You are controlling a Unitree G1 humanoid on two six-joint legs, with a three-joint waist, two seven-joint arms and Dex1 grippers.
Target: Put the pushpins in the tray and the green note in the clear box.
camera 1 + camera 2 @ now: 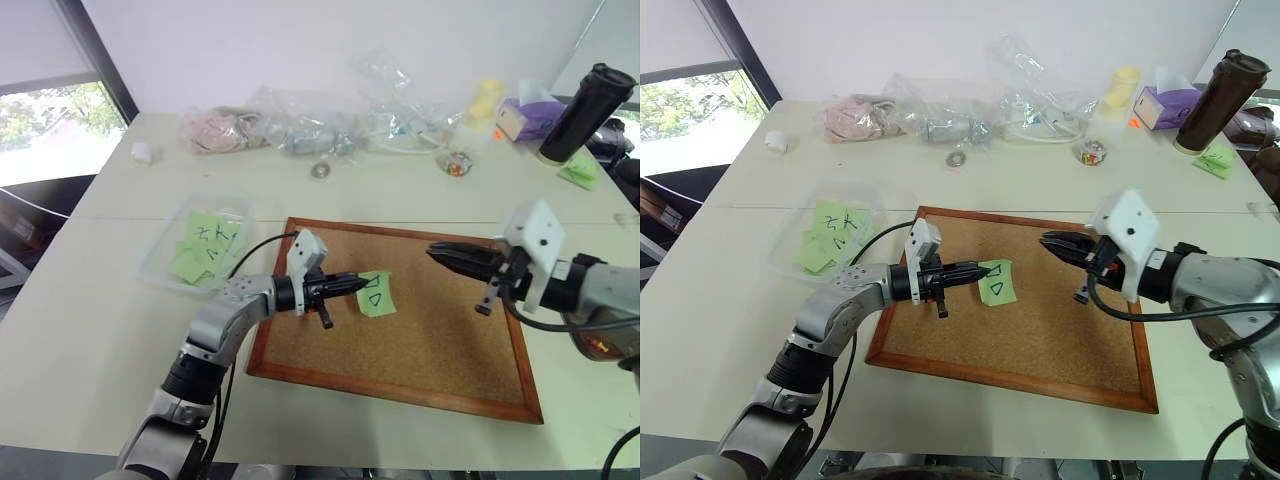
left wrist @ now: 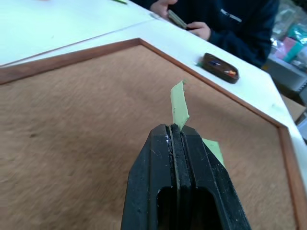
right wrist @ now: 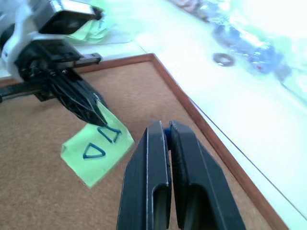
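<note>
The left pincer is closed flat, and between its black tips it pinches one edge of the green note, the one with two triangles drawn on it. In the left wrist view the edge of the note stands up in a curl just past the closed tips. The rest of the sheet hangs over the cork board, a little left of its middle.

The note is thin paper, so I judge it very light and soft. It will bend and flutter when it is carried, and it may tear or slip out if the grip is only on the very margin. A hold a bit deeper on the edge, with the sheet left to hang freely, looks safest to me. One strip of such a note is sticky, so it may cling to a finger when it is let go.

The left arm reaches from the lower left across the frame of the board, with the forearm low and the pincer pointing about level toward the robot's right.

The right pincer is also closed. In the right wrist view a small blue thing sits between its tips, perhaps a pushpin, but I cannot tell for sure. It hovers above the right part of the board and points toward the left one.

The clear box stands on the bench just left of the board, with other green notes inside. The small brown tray lies on the bench just past the right edge of the board.
</note>
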